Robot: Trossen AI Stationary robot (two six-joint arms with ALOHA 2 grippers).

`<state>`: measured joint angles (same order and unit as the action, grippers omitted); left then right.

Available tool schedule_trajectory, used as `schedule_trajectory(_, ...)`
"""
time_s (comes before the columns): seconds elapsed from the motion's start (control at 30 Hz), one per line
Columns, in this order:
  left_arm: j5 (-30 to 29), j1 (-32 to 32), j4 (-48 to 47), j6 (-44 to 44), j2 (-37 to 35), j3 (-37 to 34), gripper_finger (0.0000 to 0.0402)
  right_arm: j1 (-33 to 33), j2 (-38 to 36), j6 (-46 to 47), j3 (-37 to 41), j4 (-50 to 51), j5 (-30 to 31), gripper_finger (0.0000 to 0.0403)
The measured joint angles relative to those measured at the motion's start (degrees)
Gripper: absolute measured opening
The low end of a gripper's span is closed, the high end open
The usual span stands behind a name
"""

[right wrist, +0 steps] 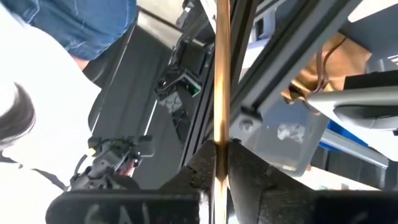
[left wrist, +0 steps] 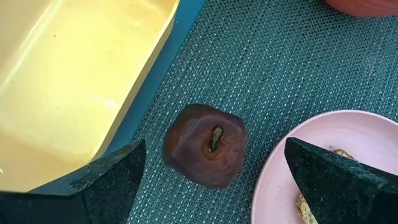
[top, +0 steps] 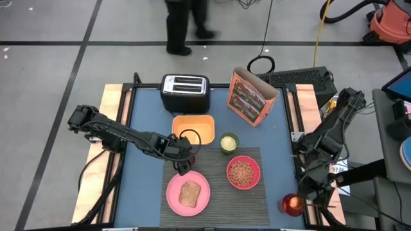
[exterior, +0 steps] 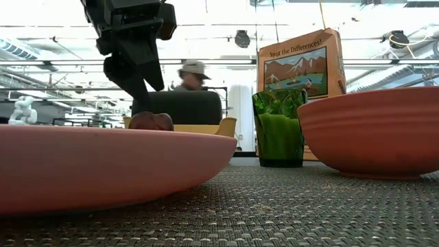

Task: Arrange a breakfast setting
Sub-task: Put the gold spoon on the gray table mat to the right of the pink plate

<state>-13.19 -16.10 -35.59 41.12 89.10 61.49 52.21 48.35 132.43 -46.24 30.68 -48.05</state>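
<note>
Two pink dishes: plate [top: 187, 192] holds toast [top: 189, 194]; left jaws apart, right clamp spoon [right wrist: 220, 93].

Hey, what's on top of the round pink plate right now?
A brown toast slice lies on the round pink plate. The small dark-red fruit sits beside it on the placemat, not on it. What lies under the toast is hidden.

The right gripper [right wrist: 219, 163] is clamped on the gold spoon [right wrist: 221, 74], whose thin handle runs straight out from between its fingers. Beyond it stands a dark metal frame [right wrist: 280, 68].
</note>
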Motion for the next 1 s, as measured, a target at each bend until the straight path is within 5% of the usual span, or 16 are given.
schedule_trajectory(0.47,0.0,0.0,5.2,-2.1,0.0,0.0,0.0388,0.0,-7.4,4.1,0.0,0.1,1.4,0.0021)
schedule_trajectory(0.8,0.0,0.0,5.8,-2.1,0.0,0.0,0.0388,0.0,-10.4,3.4,0.0,0.6,13.5,0.0021)
schedule_trajectory(1.0,0.0,0.0,5.8,-2.2,0.0,0.0,0.0388,0.0,-10.0,-0.5,0.0,-0.7,27.2,0.0021)
